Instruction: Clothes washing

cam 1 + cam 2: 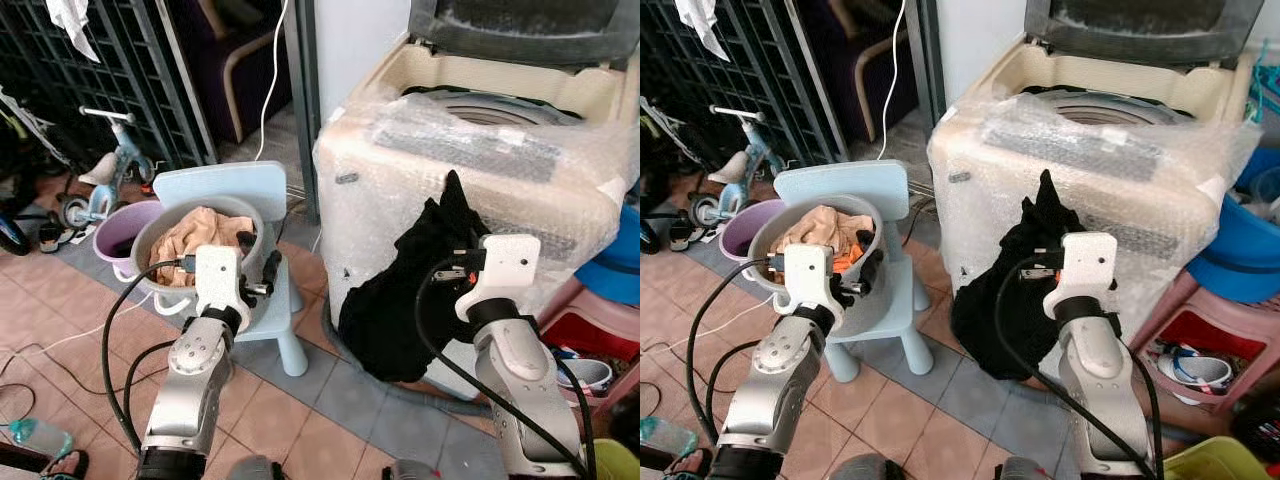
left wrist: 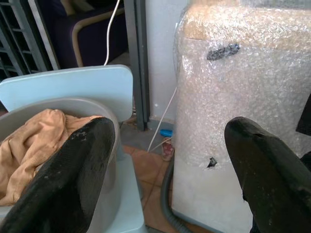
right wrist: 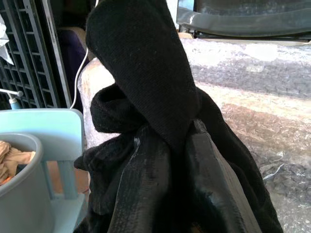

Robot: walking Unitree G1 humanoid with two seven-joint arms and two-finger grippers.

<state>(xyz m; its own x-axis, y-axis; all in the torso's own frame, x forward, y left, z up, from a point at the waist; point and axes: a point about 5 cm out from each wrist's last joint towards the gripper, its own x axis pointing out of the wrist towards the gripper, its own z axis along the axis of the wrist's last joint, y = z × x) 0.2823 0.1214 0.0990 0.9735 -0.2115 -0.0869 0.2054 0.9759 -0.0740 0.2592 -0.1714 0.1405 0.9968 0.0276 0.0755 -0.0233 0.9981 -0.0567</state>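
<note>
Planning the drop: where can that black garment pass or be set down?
Free: the washer's open tub mouth under the raised lid, above the right claw holding the black garment. Crowded: grey basin of clothes by the left claw.

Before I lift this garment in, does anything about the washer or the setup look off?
Yes: the washing machine is wrapped in bubble wrap over its front, sides and control panel, though the lid is up. The right end effector holds a black garment hanging against that wrap. The basin of clothes sits on a small blue chair, not the floor.
</note>
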